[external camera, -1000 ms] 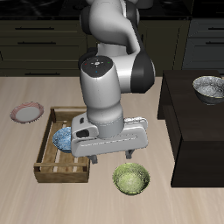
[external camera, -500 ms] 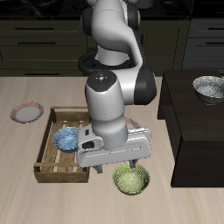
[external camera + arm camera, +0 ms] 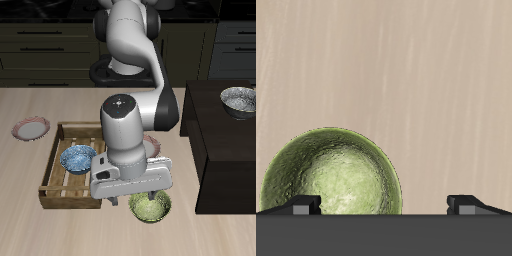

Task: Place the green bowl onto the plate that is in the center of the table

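A: Pinkish-red rim first: a plate lies to the left of the wooden tray, on the beige table; inside the tray sits a blue patterned bowl.

B: And the green bowl?

A: Just beside the tray, near the table's front edge; the gripper hangs right above it, its body covering the bowl's back rim; the wrist view shows the bowl under one fingertip, the other fingertip over bare wood; jaws spread apart, nothing held.

B: Beyond that?

A: Another plate's edge peeks from behind the arm; a grey-white bowl rests on the raised black table, well away from the tray.
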{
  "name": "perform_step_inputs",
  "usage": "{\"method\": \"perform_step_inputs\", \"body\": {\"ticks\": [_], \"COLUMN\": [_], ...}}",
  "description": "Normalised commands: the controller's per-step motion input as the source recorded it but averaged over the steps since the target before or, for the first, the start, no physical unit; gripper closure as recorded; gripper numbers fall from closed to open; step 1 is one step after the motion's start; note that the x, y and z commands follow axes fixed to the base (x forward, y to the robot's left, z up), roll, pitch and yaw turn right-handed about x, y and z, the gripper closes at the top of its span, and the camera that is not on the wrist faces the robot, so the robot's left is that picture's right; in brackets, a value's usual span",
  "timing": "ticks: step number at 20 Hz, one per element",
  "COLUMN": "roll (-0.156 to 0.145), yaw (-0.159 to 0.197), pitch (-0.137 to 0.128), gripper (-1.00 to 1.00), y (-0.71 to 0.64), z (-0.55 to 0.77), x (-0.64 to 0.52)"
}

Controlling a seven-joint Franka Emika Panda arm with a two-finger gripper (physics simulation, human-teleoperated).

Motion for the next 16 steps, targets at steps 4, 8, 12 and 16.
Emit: {"method": "perform_step_inputs", "body": {"ticks": [4,8,12,16], "roll": [0.004,0.014,0.036,0.011], "yaw": [-0.003,0.016,0.004,-0.041], "pitch": [0.047,0.057,0.160,0.012], "gripper": [-1.00,-1.00,1.00,1.00], "y": [0.05,0.15,0.10,0.04], "z": [-0.43,-0.45,-0.52,-0.01], "x": [-0.02,0.01,0.05,-0.11]}}
